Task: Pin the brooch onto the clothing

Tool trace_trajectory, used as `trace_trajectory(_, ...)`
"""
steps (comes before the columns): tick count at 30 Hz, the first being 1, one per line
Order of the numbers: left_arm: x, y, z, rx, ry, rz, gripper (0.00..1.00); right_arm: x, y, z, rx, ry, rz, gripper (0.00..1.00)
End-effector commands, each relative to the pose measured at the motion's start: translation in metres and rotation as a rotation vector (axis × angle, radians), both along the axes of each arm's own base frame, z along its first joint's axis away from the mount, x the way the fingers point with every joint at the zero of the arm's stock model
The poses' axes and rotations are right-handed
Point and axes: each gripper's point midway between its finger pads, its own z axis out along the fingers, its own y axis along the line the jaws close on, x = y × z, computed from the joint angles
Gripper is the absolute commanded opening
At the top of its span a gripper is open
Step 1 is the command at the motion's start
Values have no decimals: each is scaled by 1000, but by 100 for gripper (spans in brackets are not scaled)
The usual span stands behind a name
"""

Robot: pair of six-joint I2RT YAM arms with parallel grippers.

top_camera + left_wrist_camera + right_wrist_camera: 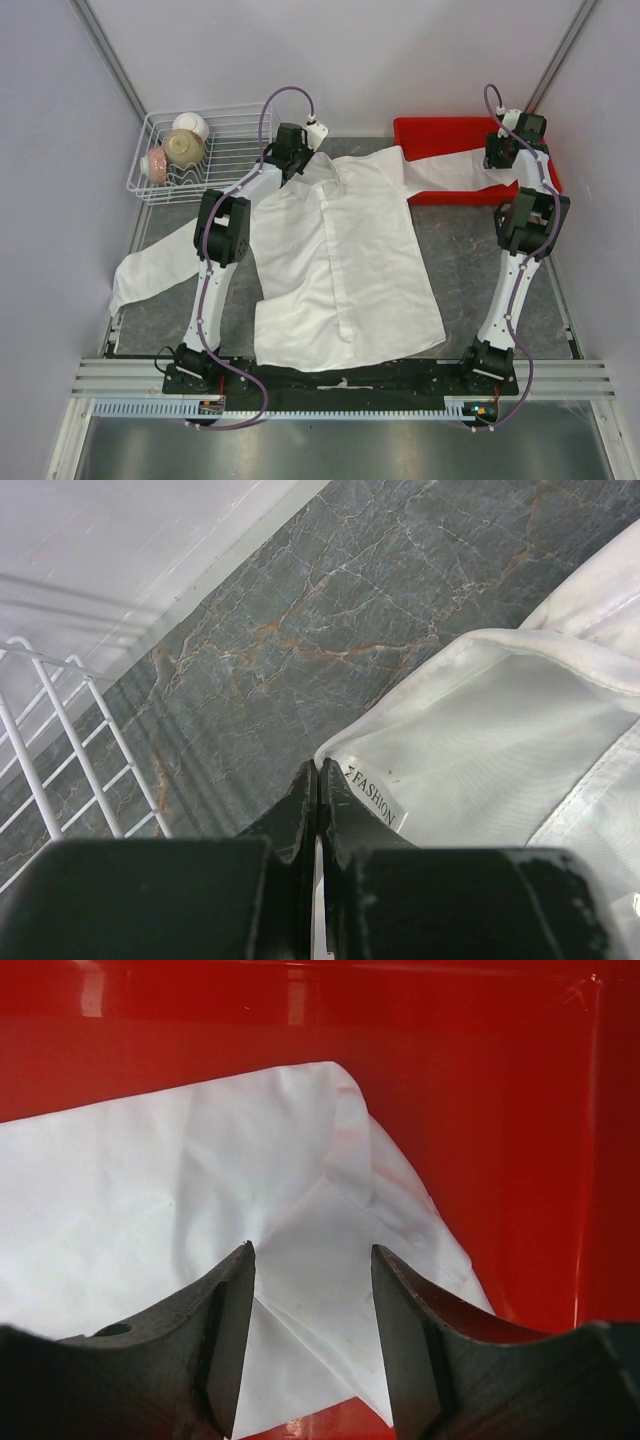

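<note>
Your white shirt [340,260] lies flat across the middle of the table [470,260], its collar [480,650] toward the far edge. One sleeve [200,1180] trails into the red bin [480,1080] at the far right corner. Your left jaws are closed at the collar's edge, beside its label [375,805]; you cannot tell whether they pinch fabric. Your right jaws stand open just above the sleeve.
</note>
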Motion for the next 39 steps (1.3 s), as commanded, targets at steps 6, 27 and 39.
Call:
trace_trajectory(6,14,-1,19,-46,-59,11,2,7,6,0,17,-15,-5,58)
trace_trajectory(27,15,2,18,-31,-59,18,2,10,-30,36,-99,-55,-46,17)
trace_trajectory(39,14,1,17,-36,-54,16,2,2,4,33,-23,-27,76,48)
